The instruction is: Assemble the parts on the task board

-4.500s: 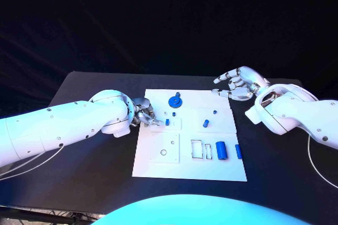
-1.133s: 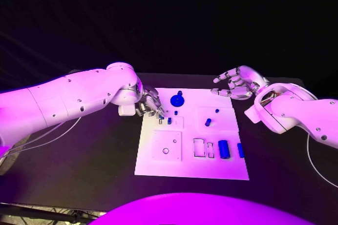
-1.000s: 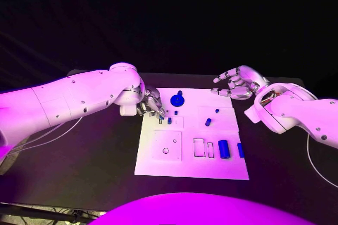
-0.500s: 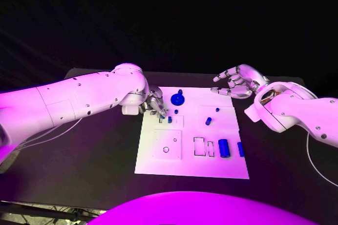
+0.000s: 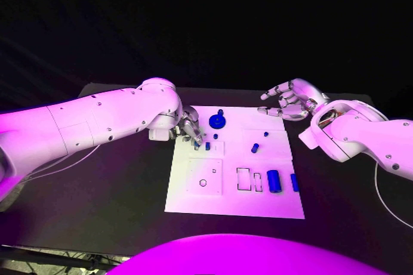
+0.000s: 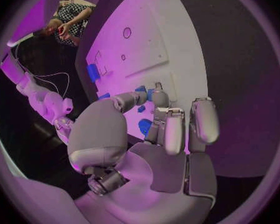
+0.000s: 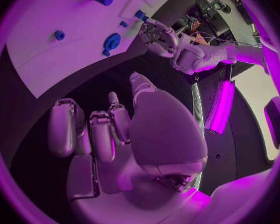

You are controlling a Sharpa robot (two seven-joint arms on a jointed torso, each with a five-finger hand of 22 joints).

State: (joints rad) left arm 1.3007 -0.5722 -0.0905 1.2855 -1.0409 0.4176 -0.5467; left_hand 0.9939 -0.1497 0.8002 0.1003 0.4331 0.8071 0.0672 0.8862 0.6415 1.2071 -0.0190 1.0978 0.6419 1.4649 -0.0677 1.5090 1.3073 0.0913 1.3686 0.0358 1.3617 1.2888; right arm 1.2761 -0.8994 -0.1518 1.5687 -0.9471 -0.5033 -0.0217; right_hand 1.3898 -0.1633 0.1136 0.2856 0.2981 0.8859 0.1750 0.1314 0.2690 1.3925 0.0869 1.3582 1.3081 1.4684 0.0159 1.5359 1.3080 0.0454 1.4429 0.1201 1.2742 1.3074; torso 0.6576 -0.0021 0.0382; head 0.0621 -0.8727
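The black table (image 5: 112,185) carries the white task board (image 5: 224,203) in its middle, and behind the table the room is dark, nothing can be made out there.

The left hand (image 5: 186,132) is at the 9 o'clock edge of the board, near its far corner. Its fingertips come down at a small blue part (image 5: 197,145) – in the left wrist view a blue piece (image 6: 154,94) sits between the thumb and a finger, but whether it is truly pinched I cannot tell (the fingers hide the contact).

The right hand (image 5: 288,103) hangs over the table at about 1 o'clock of the board, apart from it, fingers loosely curled and separated, holding nothing.

On the board lie the blue parts: a round disc with a knob (image 5: 217,120) at 12 o'clock, a cylinder (image 5: 274,181) toward 4 o'clock, a thin bar (image 5: 293,182) just beside it at the edge, a short peg (image 5: 254,148) near the centre and a tiny dot (image 5: 265,134) – their finer shapes are too small to tell.
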